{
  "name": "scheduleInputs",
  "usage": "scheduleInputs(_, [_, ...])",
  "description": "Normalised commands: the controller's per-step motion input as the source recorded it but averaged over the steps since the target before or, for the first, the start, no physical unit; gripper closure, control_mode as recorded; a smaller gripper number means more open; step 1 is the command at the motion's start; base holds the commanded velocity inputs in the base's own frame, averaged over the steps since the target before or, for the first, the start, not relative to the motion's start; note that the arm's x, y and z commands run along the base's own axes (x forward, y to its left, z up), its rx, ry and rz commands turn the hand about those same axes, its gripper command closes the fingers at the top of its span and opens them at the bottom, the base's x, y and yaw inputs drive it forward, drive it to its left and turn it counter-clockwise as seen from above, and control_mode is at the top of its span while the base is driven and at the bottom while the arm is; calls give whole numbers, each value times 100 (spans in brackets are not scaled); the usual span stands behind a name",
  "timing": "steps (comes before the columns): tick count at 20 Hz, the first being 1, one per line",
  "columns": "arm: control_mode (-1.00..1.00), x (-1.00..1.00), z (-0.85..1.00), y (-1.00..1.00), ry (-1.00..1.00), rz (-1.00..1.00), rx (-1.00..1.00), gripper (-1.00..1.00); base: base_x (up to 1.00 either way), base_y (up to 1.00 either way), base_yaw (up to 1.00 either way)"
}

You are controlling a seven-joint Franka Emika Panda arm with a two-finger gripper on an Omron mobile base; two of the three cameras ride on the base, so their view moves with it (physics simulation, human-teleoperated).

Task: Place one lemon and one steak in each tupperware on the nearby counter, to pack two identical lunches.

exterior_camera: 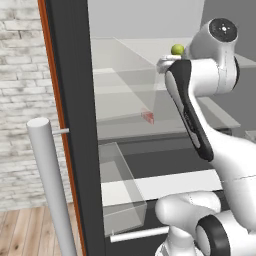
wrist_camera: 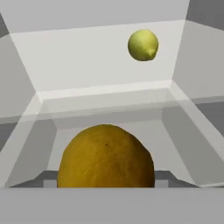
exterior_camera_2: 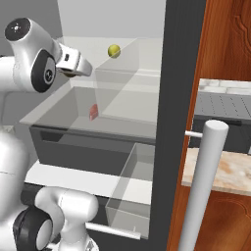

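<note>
I've got one lemon (wrist_camera: 105,156) right up against the hand camera, with a second lemon (wrist_camera: 143,44) well behind it on the fridge shelf (wrist_camera: 105,89). A steak (exterior_camera_2: 93,112) lies one shelf lower, and the counter (exterior_camera_2: 223,171) sits right of the fridge door (exterior_camera_2: 176,122).

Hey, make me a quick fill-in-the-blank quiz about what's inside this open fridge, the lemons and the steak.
1. The hand view shows ___ lemons.
2. The near lemon, low in the hand view, is dull orange-yellow, while the far lemon is bright yellow-___.
3. In the base views, the steak lies on a shelf ___ the far lemon's level.
4. The steak's colour is ___.

Missing words: two; green; below; red
</note>
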Motion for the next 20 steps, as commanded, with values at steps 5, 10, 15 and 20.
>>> scheduleInputs(5, [-100,-78,1,0,0,2,0,100,0,0,0])
scheduleInputs(10, [100,-17,0,0,0,1,0,100,-80,0,8])
scheduleInputs(15, [100,0,0,0,0,0,0,100,-100,-5,9])
scheduleInputs(20, [100,0,0,0,0,0,0,100,-96,-61,1])
